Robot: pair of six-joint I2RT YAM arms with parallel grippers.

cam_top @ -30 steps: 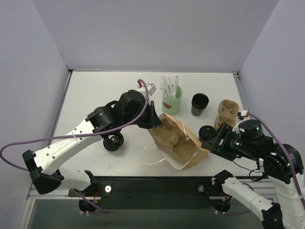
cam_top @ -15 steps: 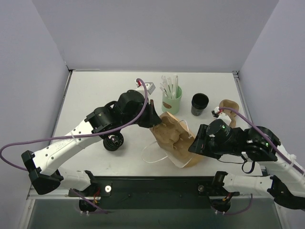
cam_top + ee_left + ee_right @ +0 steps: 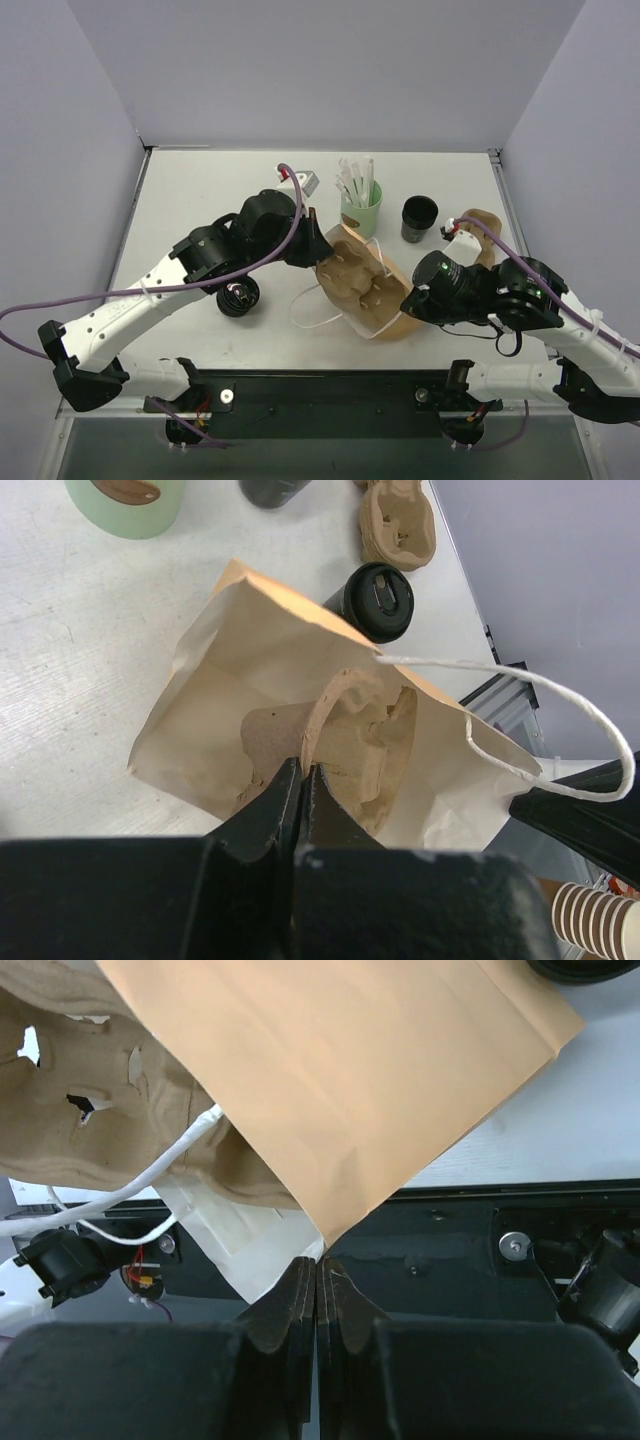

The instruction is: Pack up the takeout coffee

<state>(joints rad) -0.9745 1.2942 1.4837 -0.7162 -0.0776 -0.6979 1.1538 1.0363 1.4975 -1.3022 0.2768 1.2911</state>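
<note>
The takeout coffee (image 3: 383, 600), a black cup with a black lid, stands just beyond the brown paper bag (image 3: 230, 650) in the left wrist view. From above it is hidden behind my right arm. The bag (image 3: 398, 325) lies tilted with its mouth open and a pulp cup carrier (image 3: 355, 275) inside. My left gripper (image 3: 318, 243) is shut on the carrier's rim (image 3: 320, 705). At the bag's near right corner (image 3: 350, 1080), my right gripper (image 3: 405, 300) is shut on the paper.
A mint-green cup with white straws (image 3: 360, 210) and an open black cup (image 3: 419, 218) stand behind the bag. Spare pulp carriers (image 3: 480, 232) sit at the right, a black stack of lids (image 3: 238, 295) at the left. The bag's white handle (image 3: 310, 310) trails on the table.
My right arm swung left to the bag's near corner and its jaws shut on the paper. The bag shifted slightly. My left gripper kept its hold.
</note>
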